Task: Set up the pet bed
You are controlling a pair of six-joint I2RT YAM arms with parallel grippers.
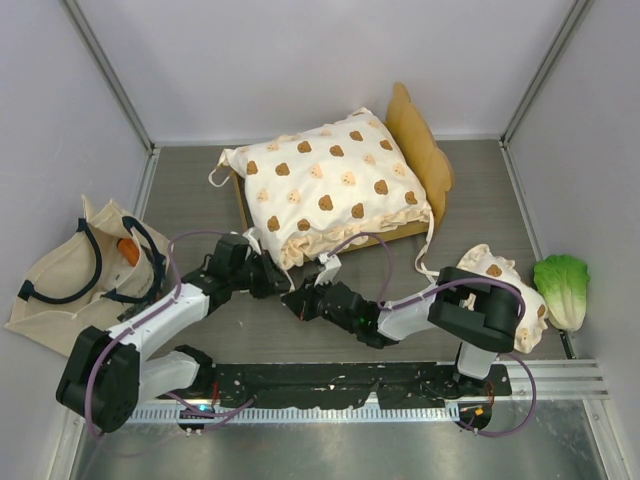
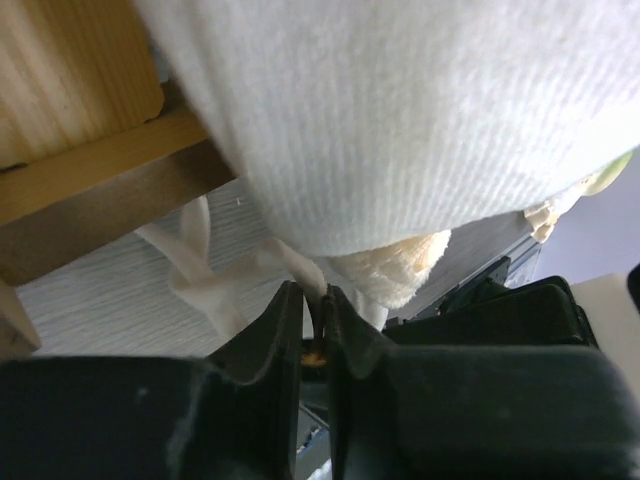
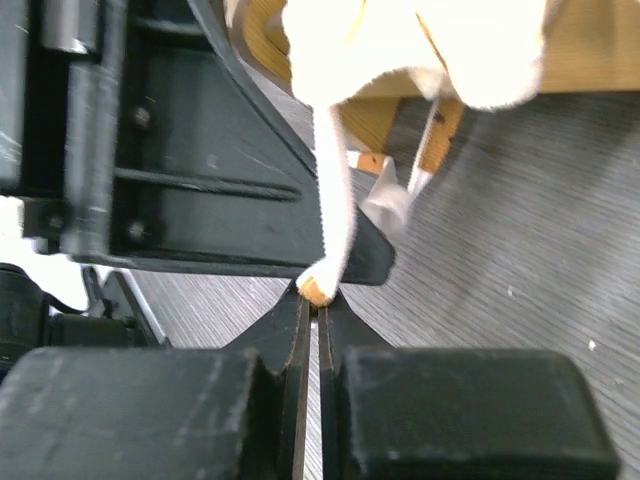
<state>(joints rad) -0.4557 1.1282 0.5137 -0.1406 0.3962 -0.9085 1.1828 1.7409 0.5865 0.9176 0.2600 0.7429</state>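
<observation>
Your right gripper (image 3: pixel 318 305) is clenched on the very end of a white tie (image 3: pixel 335 190) that hangs from the near corner of the cushion (image 1: pixel 325 185). Only the brownish tip sits between the fingers, so I judge this hold to be thin. Your left gripper (image 2: pixel 315 320) is just beside it, slightly open near a second tie (image 2: pixel 290 265) under the same corner. In the top view both grippers meet at the near left corner of the pet bed (image 1: pixel 432 170), which stands in the middle of the table (image 1: pixel 190 190), toward the far wall.

The step seems to be fastening these ties to the wooden frame (image 2: pixel 80 150). To do it well, pull gently, because the tip may slip out. Take the ties around the frame rail, not only beside it. The two arms are very close, so move one at a time. Watch the cushion: it overhangs the near edge, and a strong pull may drag it off or slide the bed, which looks light.

Farther away, the headboard (image 1: pixel 408 120) stands at the right end. A small pillow (image 1: pixel 497 272) lies well apart on the right, near a lettuce toy (image 1: pixel 563 288), and a tote bag (image 1: pixel 60 285) lies on the left.
</observation>
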